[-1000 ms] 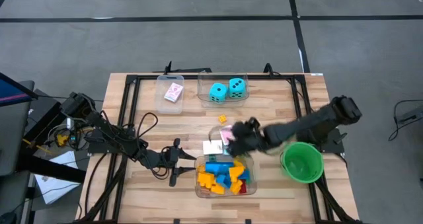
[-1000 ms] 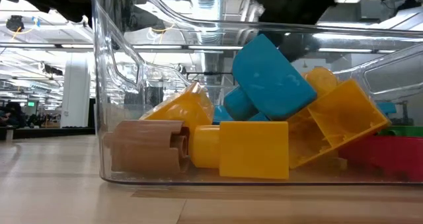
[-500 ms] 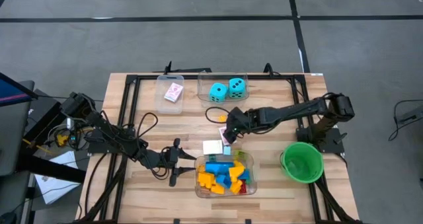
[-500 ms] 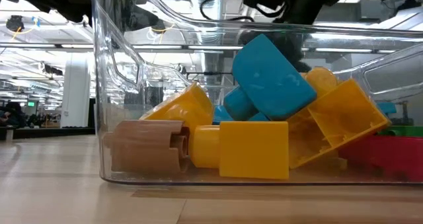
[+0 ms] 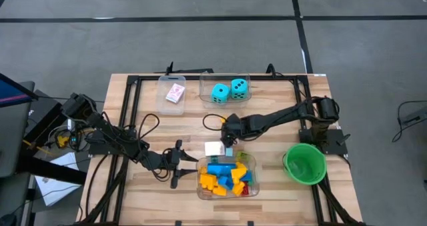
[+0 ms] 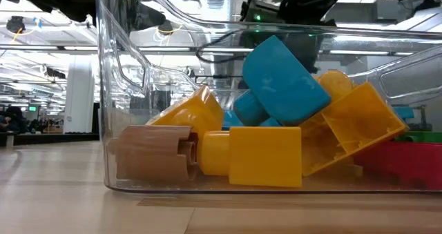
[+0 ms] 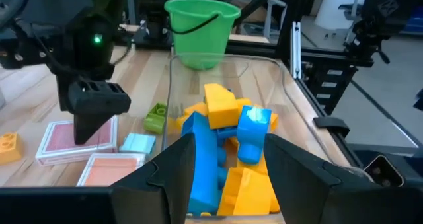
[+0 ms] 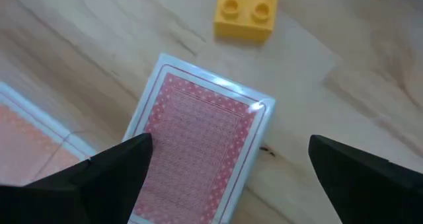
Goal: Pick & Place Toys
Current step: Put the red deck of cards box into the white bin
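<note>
Pink-backed card [image 8: 198, 148]: flat on the table [image 5: 313, 93], mid-table, directly under the right tool [image 5: 229, 133], between its spread, empty fingers.
Why: judged lined up for a pinch.
Left tool [image 7: 225, 168]: part-open, empty, waiting beside the clear tub [image 5: 227, 175] of bricks [image 7: 221, 145].
In the way: yellow brick [image 8: 246, 11] just beyond the card; another card [image 7: 109, 169] close alongside.
Elsewhere: dice [image 5: 229, 90] in a far tub; green bowl [image 5: 305, 163].
</note>
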### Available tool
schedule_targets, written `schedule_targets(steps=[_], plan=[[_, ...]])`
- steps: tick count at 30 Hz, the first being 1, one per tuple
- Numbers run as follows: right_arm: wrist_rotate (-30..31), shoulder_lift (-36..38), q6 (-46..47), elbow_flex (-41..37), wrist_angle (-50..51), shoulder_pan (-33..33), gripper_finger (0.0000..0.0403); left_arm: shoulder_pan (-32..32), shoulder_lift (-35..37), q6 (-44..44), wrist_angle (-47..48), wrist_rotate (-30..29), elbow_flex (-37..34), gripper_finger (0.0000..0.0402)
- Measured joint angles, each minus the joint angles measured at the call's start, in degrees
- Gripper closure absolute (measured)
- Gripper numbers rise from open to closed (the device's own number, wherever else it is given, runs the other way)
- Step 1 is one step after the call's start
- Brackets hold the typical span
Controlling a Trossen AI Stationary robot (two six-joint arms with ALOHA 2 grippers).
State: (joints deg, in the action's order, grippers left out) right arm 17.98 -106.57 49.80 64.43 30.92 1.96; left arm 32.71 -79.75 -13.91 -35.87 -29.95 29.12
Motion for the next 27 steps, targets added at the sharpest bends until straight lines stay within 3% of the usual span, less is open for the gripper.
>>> schedule_targets(steps=[27], plan=[[3.1,0.4,1.7,0.0,-3.9,1.4,0.0005,0.0,0.0,0.1,0.3,0.0,0.0,0.0225]])
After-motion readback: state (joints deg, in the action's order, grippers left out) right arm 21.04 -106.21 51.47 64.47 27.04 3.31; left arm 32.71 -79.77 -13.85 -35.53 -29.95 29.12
